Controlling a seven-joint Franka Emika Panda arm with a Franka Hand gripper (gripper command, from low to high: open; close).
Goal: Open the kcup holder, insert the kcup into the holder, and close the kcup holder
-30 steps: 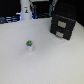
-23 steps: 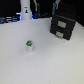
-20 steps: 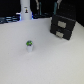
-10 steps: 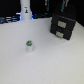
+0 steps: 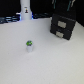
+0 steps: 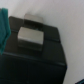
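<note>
The kcup (image 5: pixel 30 47), a small white cup with a green top, stands upright on the white table left of centre in the exterior view. The black kcup holder (image 5: pixel 64 26) sits at the back on the exterior view's right, with two rectangular front handles; its drawer looks shut. My gripper (image 5: pixel 61 6) shows as teal and pale fingers just above the holder at the top edge, far from the kcup. The wrist view shows the holder (image 6: pixel 47 50) close up with two grey handles (image 6: pixel 30 36). A teal finger (image 6: pixel 4 27) shows at the edge. I cannot tell how the jaws stand.
A tall white bottle-like object with a blue base (image 5: pixel 24 10) stands at the back on the exterior view's left. The white table (image 5: pixel 50 62) spreads around the kcup. Dark clutter lines the back edge.
The kcup and the holder have not moved. The teal and pale fingers at the top edge have moved clearly to the right, over the holder.
</note>
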